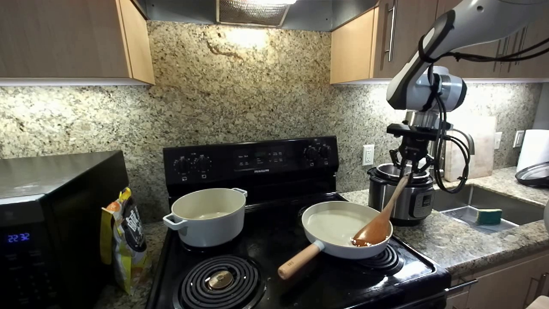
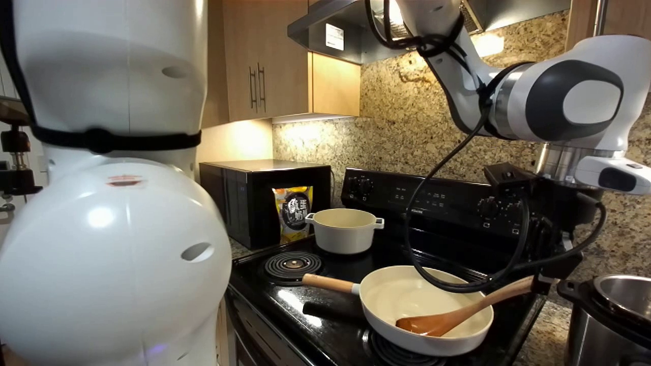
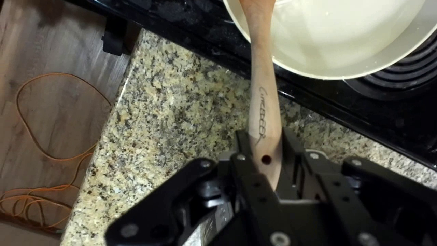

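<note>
At left in an exterior view, a microwave (image 1: 81, 206) is standing beside a snack bag (image 1: 132, 240); left of centre, a pot (image 1: 216, 231) is sitting on the stove (image 1: 272, 240). At right, a pressure cooker (image 1: 404, 206) is resting on the counter (image 1: 450, 240) and a sponge (image 1: 489, 217) in the sink (image 1: 517, 209). Far left in the wrist view, an orange cord (image 3: 61, 159) is lying on the floor (image 3: 65, 112).

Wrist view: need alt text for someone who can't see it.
A black gripper clamps the end of a wooden utensil that reaches over a cream pan, upper right, on a black stove. A speckled counter fills the middle; at left, an orange cable loops across the floor.
</note>
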Robot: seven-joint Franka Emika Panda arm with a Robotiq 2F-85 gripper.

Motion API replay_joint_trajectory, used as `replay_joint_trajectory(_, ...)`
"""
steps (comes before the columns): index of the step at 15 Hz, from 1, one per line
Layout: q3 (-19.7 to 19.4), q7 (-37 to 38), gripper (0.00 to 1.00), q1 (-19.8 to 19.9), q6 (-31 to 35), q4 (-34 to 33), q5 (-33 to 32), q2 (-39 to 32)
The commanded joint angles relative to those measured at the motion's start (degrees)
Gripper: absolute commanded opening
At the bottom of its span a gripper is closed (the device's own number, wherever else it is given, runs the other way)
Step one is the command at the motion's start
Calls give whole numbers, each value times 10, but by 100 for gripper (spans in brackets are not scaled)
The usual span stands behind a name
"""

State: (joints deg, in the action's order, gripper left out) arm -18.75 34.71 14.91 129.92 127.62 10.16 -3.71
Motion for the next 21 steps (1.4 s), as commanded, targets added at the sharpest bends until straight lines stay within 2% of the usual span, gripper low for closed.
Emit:
replay_joint_trajectory(1,-1,105,13,1,36,21,-46,10)
replay_joint_trajectory(5,3,201,11,-4,80,29,-65,8)
replay_joint_trajectory(8,8,234,11,-6,110,28,-63,5)
replay_joint_trajectory(15,31,280,11,-28,110,7,-107,-6)
replay_joint_trajectory(21,60,255,11,-54,102,13,-104,-7)
